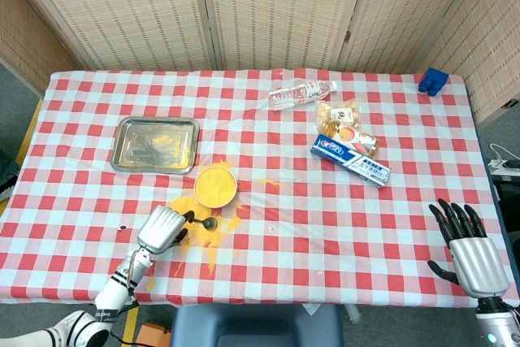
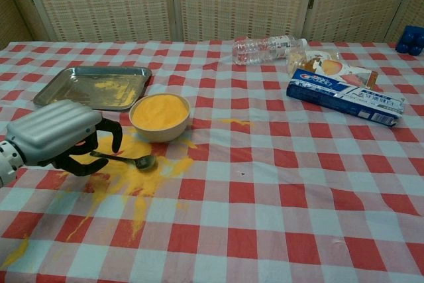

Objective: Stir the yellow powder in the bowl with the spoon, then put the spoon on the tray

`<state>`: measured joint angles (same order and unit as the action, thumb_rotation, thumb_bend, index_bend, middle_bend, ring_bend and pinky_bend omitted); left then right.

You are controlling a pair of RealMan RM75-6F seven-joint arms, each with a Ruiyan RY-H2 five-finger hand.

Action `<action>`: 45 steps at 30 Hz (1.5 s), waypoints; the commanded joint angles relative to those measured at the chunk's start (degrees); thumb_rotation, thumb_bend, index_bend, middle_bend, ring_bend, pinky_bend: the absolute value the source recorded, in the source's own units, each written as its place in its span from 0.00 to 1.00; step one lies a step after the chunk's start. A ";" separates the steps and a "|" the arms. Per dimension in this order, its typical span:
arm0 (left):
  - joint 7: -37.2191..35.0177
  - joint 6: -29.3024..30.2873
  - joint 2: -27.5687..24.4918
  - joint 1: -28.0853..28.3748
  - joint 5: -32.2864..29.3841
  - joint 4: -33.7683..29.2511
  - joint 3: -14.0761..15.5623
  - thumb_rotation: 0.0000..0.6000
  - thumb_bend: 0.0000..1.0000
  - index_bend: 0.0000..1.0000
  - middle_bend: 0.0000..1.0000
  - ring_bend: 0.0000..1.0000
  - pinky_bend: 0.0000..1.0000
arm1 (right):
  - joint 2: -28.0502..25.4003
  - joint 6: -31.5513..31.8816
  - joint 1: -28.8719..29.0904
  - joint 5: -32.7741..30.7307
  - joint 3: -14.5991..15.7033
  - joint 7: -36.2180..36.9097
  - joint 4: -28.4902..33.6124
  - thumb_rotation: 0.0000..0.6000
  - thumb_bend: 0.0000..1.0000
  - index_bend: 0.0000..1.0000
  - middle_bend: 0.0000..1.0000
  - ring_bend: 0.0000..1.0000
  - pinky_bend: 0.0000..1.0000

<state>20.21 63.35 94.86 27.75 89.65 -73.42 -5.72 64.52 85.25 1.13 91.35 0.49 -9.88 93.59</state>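
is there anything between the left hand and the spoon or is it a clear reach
Nothing visible stands in the way. The left hand hovers right at the handle end of the spoon, its fingers curled over the handle. Only spilled yellow powder lies on the cloth around it. The bowl sits just behind, off the path.

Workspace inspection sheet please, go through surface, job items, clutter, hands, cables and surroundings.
Surface: red-and-white checked tablecloth, yellow powder spilled in front of the bowl.
Job's things: bowl full of yellow powder; spoon lying in the spill; metal tray behind, with powder traces.
Clutter: water bottle on its side, snack packet, toothpaste box, blue object at the far right corner.
Hands: left hand over the spoon's handle, grip not confirmed; right hand open at the table's right edge.
Cables: white cable off the table's right side.
Surroundings: woven folding screens behind.
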 commanded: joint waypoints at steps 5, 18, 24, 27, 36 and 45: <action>0.83 0.45 3.10 1.48 -0.07 3.73 0.50 1.00 0.42 0.46 1.00 1.00 1.00 | -0.38 0.20 -0.11 -0.24 -0.01 0.07 0.38 1.00 0.05 0.00 0.00 0.00 0.00; 1.14 1.48 5.77 2.12 -0.98 9.02 1.73 1.00 0.42 0.41 1.00 1.00 1.00 | -0.79 -0.27 -0.02 -0.54 0.21 -0.08 0.86 1.00 0.05 0.00 0.00 0.00 0.00; 1.40 1.67 5.86 2.19 -1.20 9.30 1.96 1.00 0.42 0.38 1.00 1.00 1.00 | -0.86 -0.43 0.02 -0.64 0.25 -0.10 1.00 1.00 0.04 0.00 0.00 0.00 0.00; 1.79 0.67 6.20 2.42 -2.18 10.03 2.04 1.00 0.42 0.39 1.00 1.00 1.00 | -0.94 -0.73 0.14 -0.74 0.30 -0.05 1.09 1.00 0.04 0.00 0.00 0.00 0.00; 2.66 0.08 6.66 3.01 -3.42 10.50 2.06 1.00 0.42 0.43 1.00 1.00 1.00 | -1.09 -0.56 0.12 -0.71 0.31 0.14 1.15 1.00 0.04 0.00 0.00 0.00 0.00; 3.35 1.03 6.39 2.78 -3.71 9.69 2.54 1.00 0.42 0.52 1.00 1.00 1.00 | -1.09 -0.57 0.13 -0.55 0.46 0.07 1.21 1.00 0.05 0.00 0.00 0.00 0.00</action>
<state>23.54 64.37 101.25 30.54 85.95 -63.73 -3.18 63.44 84.68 1.27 90.79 0.94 -9.82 94.80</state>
